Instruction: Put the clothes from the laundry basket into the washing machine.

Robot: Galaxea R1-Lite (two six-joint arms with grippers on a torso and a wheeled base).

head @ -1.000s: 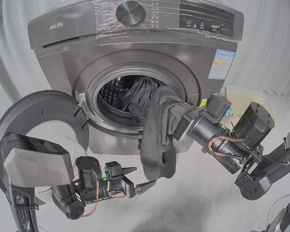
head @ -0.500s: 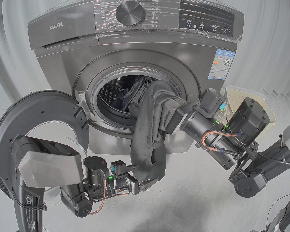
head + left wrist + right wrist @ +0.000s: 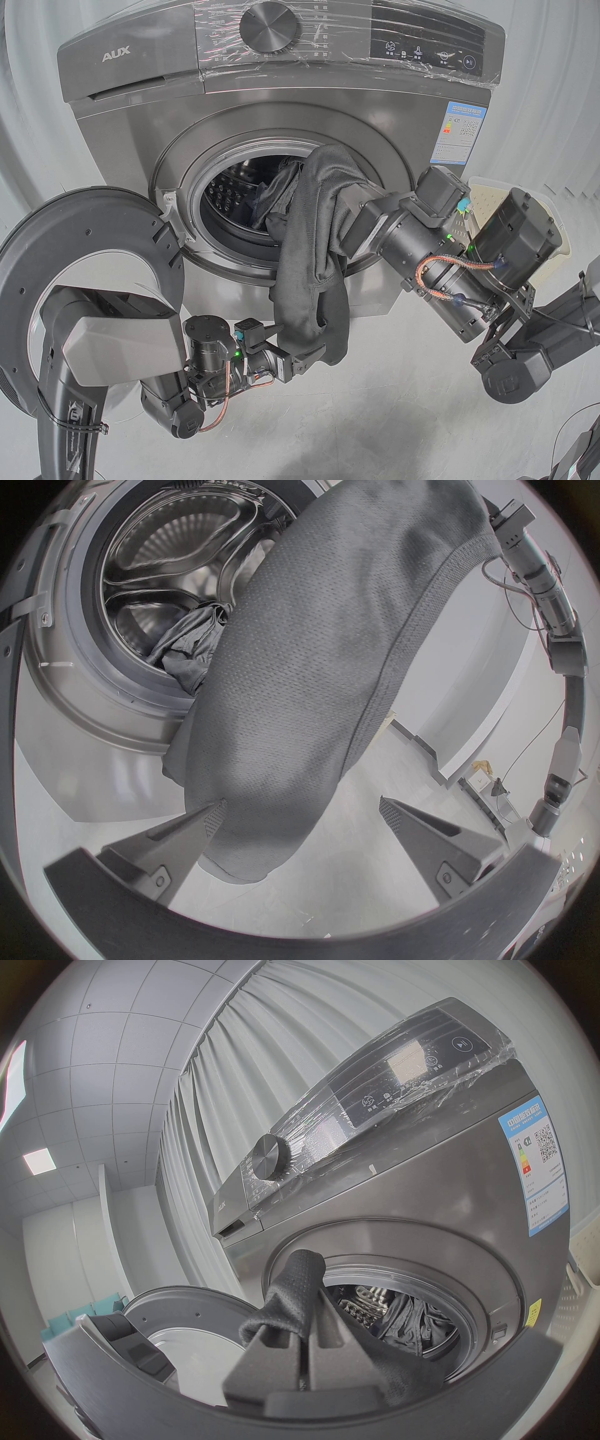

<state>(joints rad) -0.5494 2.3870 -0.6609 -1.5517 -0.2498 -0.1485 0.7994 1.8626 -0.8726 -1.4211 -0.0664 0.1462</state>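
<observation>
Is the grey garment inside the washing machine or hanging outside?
Mostly outside: the garment hangs from the right gripper down past the drum opening.

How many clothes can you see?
2. A big grey garment hangs out of the washing machine opening, held by the right gripper. A darker garment lies crumpled inside the drum. More may be hidden behind them.
</observation>
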